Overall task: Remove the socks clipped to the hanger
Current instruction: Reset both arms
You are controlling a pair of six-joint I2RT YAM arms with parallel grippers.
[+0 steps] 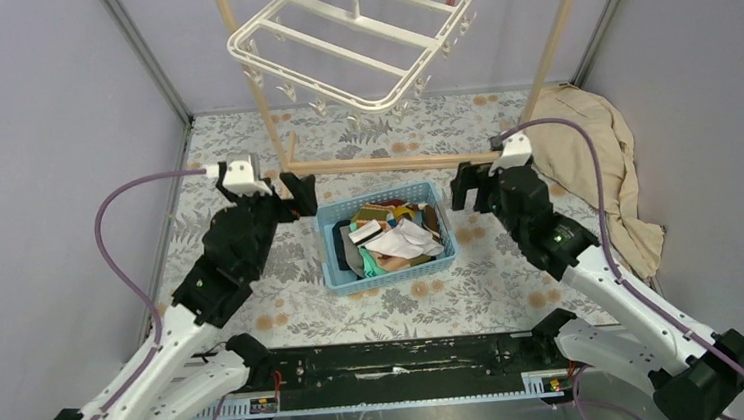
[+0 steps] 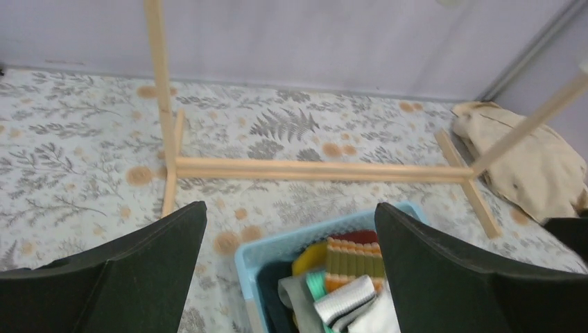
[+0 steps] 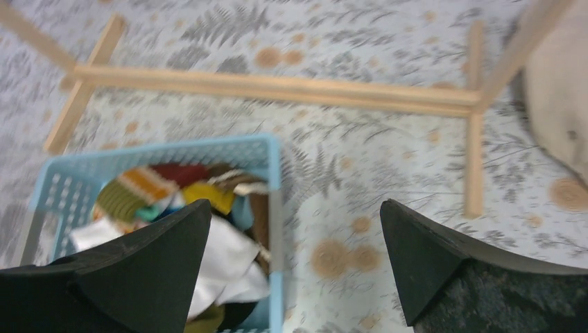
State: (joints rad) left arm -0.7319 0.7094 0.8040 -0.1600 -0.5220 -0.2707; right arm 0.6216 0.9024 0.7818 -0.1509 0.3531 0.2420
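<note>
1. A blue basket point(image 1: 335, 243) sits on the flower-patterned tabletop point(image 1: 474, 282) and serves as the landmark here.
2. The socks point(image 1: 392, 238) lie in a loose heap inside the basket: a green-and-orange striped one, then yellow, red, white, teal and black pieces.
3. The hanger point(image 1: 354, 36) hangs above and behind the basket, tilted, with its small clips dangling under the frame. At the frame's corner that is far right of the basket there is a small reddish piece. I cannot tell whether it is a sock.
4. The hanger hangs from a wooden rack point(image 1: 384, 164), whose base bar lies on the tabletop just behind the basket.
5. The left jaws, at the end of the left arm point(image 1: 230, 246), sit just left of the basket. They are released, spread wide and holding nothing. In the left wrist view the basket's far left corner and the striped sock point(image 2: 355, 263) show between the two fingers point(image 2: 152, 270).
6. The right jaws, at the end of the right arm point(image 1: 540, 227), sit just right of the basket. They too are spread wide and empty. That wrist view is blurred.
7. A beige cloth point(image 1: 610, 161) lies crumpled well to the right of the basket, against the wall.
</note>
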